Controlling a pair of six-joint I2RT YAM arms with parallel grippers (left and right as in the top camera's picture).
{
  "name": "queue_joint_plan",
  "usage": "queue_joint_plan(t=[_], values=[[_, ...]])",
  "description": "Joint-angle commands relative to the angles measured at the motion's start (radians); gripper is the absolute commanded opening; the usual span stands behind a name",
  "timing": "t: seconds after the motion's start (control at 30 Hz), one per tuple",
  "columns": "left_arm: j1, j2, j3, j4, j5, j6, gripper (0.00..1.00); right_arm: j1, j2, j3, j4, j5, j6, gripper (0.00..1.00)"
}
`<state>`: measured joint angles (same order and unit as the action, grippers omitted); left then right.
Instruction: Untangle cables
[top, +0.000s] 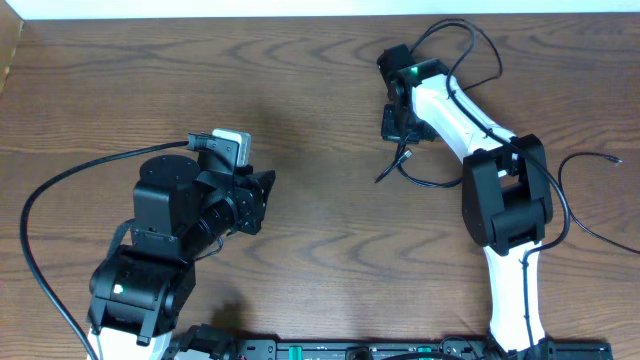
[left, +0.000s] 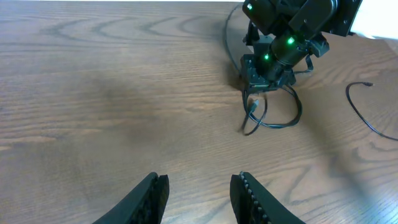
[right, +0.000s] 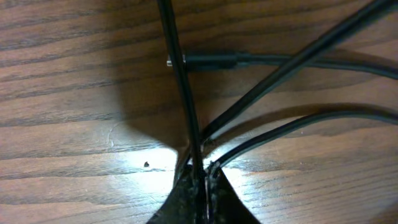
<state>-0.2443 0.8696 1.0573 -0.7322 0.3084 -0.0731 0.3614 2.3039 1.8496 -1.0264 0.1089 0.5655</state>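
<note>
The right gripper (right: 200, 180) has its tips pinched on a black cable (right: 178, 74) over the table (right: 62, 93); the left gripper (left: 199, 182) hovers half-open and empty.

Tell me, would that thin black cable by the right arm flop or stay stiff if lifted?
Probably floppy: the black cable lies in loose curves on the table. Likely light, being so thin where the right pincer pinches it. Pushed, it would probably bend rather than roll.
</note>
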Motion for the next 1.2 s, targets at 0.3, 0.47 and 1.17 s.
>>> queue_joint_plan(t=[0.3,0.47,1.17], values=[[-0.004,0.0,-0.001,0.003,-0.01,0.028,0.38,0.013,0.025,-0.002,-0.015,0.019,0.048,0.58],[-0.004,0.0,-0.001,0.003,-0.01,0.028,0.38,0.021,0.025,-0.002,-0.014,0.019,0.067,0.58],[-0.004,-0.003,-0.001,0.003,-0.01,0.028,0.38,0.045,0.061,-0.002,0.011,0.019,0.069,0.2]])
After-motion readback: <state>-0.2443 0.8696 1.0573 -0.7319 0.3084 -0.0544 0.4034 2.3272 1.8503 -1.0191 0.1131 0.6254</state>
